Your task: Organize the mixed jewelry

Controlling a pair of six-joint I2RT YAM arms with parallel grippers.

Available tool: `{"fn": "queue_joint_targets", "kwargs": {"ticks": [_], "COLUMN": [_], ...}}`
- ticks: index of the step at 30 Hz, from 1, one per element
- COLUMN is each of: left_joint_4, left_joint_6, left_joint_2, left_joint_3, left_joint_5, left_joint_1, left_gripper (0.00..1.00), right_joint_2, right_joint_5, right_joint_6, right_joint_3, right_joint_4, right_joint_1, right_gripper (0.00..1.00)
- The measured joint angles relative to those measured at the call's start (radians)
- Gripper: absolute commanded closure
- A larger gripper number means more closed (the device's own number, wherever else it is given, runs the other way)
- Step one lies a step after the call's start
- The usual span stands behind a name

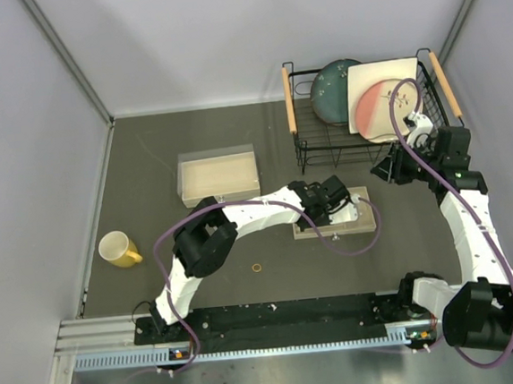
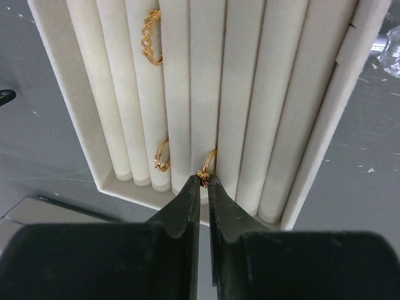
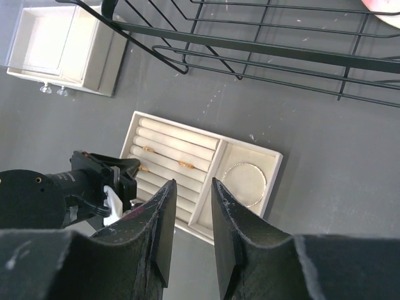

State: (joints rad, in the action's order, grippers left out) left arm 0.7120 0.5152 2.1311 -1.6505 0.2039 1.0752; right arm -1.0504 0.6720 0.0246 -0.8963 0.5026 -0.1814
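There, on the dark grey table (image 1: 146, 166), lay a beige slotted tray (image 2: 56, 81). The right end effector (image 3: 192, 184) hovered, jaws apart; the left end effector (image 2: 204, 179) stood at a slot's end. A thin silver wire bracelet (image 3: 244, 164) lay in the tray's square compartment, and the left jaws clamped a tiny gold ring (image 2: 207, 164).

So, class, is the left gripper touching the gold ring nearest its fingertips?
Touching. The left wrist view shows the left gripper pinching the gold ring between its fingertips, at a slot of the beige tray.
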Motion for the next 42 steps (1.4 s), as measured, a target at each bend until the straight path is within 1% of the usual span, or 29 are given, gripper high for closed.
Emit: {"fn": "queue_joint_targets", "kwargs": {"ticks": [1,3,4,8,9,17,21,27,32,35,38,42], "left_joint_4": [0.002,0.006,0.008,0.009,0.009,0.025,0.037,0.090,0.111,0.127,0.128,0.126], "left_joint_6": [0.000,0.002,0.001,0.005,0.005,-0.009,-0.027,-0.036,-0.026,-0.040,-0.079,-0.142], "left_joint_2": [0.000,0.000,0.000,-0.004,-0.009,-0.065,-0.148,-0.393,-0.567,-0.594,-0.586,-0.565], "left_joint_3": [-0.002,-0.008,-0.013,-0.030,-0.031,-0.028,0.019,0.200,0.412,0.517,0.585,0.609], "left_joint_5": [0.001,0.006,0.012,0.029,0.031,0.027,-0.005,-0.154,-0.270,-0.312,-0.341,-0.364], "left_joint_1": [0.000,0.000,0.000,0.000,0.000,-0.002,-0.015,-0.085,-0.153,-0.182,-0.212,-0.236], "left_gripper": [0.82,0.77,0.71,0.62,0.61,0.59,0.59,0.59,0.59,0.61,0.60,0.60], "right_joint_2": [0.000,0.000,0.001,0.005,0.006,0.011,0.010,0.008,0.006,0.006,0.006,0.004], "right_joint_5": [0.001,0.003,0.003,0.003,0.003,0.003,0.002,0.005,0.004,0.003,0.002,0.001], "right_joint_6": [0.000,0.000,0.000,0.000,0.000,0.000,0.000,-0.016,-0.038,-0.045,-0.051,-0.059], "right_joint_3": [0.000,0.000,0.000,0.000,0.000,0.000,0.000,0.000,0.000,0.001,0.006,0.012], "right_joint_4": [0.000,0.000,0.000,0.000,0.000,0.000,0.000,0.004,0.008,0.008,0.010,0.011], "right_joint_1": [-0.002,-0.005,-0.006,-0.007,-0.007,-0.011,-0.015,-0.018,-0.018,-0.018,-0.018,-0.018], "right_gripper": [0.70,0.70,0.70,0.70,0.70,0.70,0.69,0.67,0.64,0.63,0.63,0.63]}}
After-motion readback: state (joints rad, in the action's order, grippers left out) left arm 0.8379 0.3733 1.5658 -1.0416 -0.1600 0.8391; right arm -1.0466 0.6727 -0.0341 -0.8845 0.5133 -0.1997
